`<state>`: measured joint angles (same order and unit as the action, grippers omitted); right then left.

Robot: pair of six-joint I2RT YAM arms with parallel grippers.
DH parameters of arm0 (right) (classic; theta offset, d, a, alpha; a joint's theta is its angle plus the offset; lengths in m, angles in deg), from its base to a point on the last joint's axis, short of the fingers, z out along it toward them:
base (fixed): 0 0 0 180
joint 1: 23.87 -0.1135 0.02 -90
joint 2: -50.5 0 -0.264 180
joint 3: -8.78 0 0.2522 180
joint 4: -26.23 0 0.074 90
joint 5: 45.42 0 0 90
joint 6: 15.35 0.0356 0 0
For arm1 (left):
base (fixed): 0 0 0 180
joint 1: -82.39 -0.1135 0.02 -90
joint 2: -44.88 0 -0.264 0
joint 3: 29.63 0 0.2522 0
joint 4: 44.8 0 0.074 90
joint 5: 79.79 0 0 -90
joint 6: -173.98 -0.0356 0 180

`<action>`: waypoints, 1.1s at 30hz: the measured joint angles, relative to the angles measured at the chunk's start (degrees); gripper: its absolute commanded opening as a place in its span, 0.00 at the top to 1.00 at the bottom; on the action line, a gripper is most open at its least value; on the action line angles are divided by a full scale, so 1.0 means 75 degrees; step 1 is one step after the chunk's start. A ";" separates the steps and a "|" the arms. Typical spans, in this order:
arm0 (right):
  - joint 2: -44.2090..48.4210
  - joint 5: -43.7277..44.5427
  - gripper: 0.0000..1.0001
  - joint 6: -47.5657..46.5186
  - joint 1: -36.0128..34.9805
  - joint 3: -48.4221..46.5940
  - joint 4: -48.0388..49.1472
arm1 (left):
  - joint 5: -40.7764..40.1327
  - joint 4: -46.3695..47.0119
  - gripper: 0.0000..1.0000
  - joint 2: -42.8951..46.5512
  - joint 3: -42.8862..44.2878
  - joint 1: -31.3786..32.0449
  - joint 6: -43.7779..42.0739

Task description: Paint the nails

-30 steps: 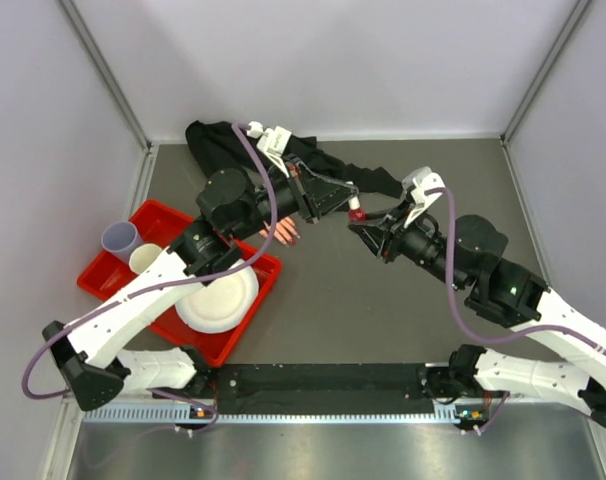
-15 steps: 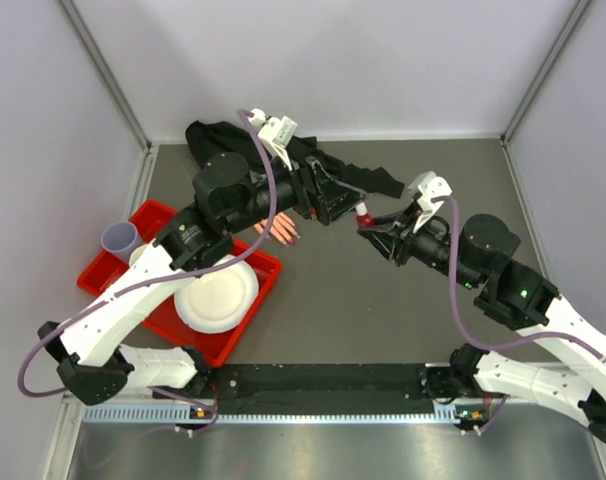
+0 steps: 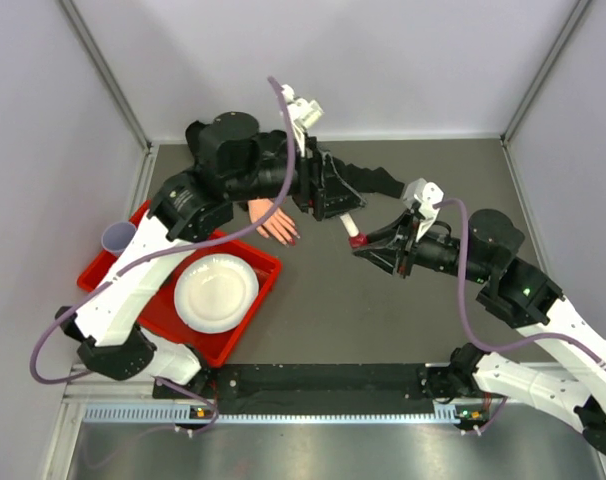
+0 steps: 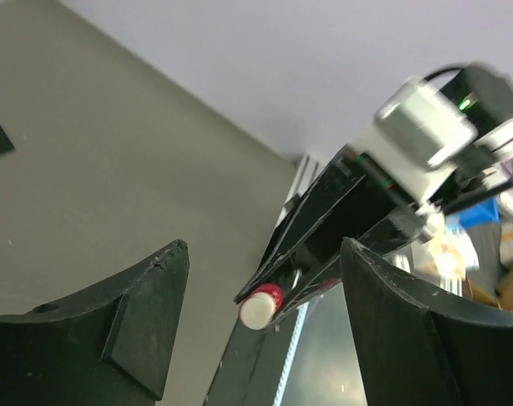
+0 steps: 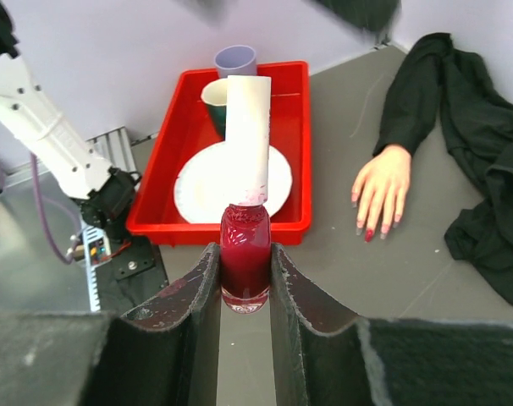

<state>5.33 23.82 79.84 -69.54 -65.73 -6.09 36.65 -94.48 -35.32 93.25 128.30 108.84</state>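
Uncapping comes first: the right gripper [image 5: 245,258] pinches the small red glass polish bottle [image 5: 245,233], its tall white cap [image 5: 249,127] on. The left gripper [image 4: 265,249] hangs spread near that cap, gripping nothing. The dark-red nails [image 5: 368,230] of the pale mannequin hand [image 5: 382,188] lie just left of centre on the grey surface [image 3: 383,320]. Next, I judge, the left gripper must close squarely on the cap and twist.

Top external: overhead, looking down on the table [image 3: 383,310]; left wrist: near, facing the polish bottle [image 4: 261,306]; right wrist: just behind that bottle, facing the red tray [image 5: 172,233].
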 measured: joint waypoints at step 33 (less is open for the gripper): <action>-0.0055 -0.0592 1.00 0.0140 0.0265 0.0000 0.0006 | 0.1431 -0.1682 0.55 -0.0280 0.0055 0.0000 -0.1169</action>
<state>4.92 19.39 80.89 -67.55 -65.73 -6.05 47.38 -107.09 -37.42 93.67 128.30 100.08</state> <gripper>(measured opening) 0.233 0.505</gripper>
